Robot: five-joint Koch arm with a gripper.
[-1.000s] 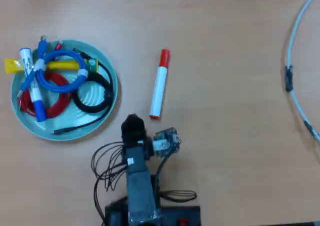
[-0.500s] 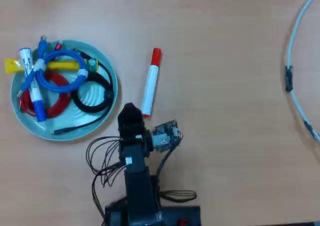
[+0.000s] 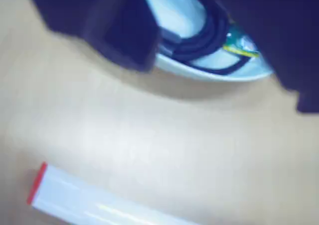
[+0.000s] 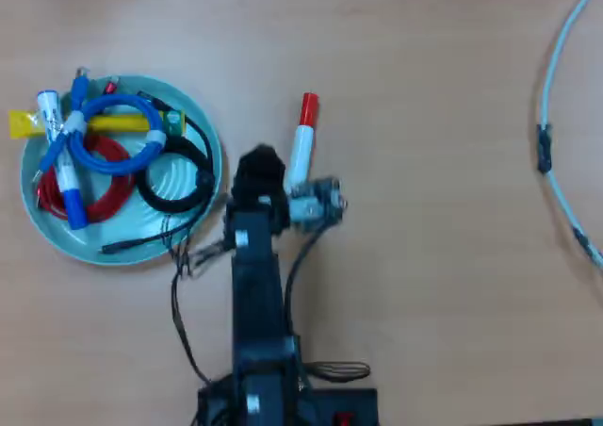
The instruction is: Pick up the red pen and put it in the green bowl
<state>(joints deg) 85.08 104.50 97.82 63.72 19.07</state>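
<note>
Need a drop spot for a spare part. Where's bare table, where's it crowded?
Free: the wide stretch between the red pen and the pale cable at the overhead view's right edge; also the strip above the green bowl. Crowded: the bowl, full of coiled cables and markers, and around the gripper beside the pen.

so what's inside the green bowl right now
In the green bowl: coiled blue cable, red cable, black cable, a blue-capped marker and a yellow item. Whatever is beneath the coils is hidden. The red pen lies outside.

Bare tabletop (image 4: 424,219) lies open to the overhead view's right of the red pen (image 4: 303,134), while coiled cables (image 4: 113,157) crowd the green bowl (image 4: 209,134).
</note>
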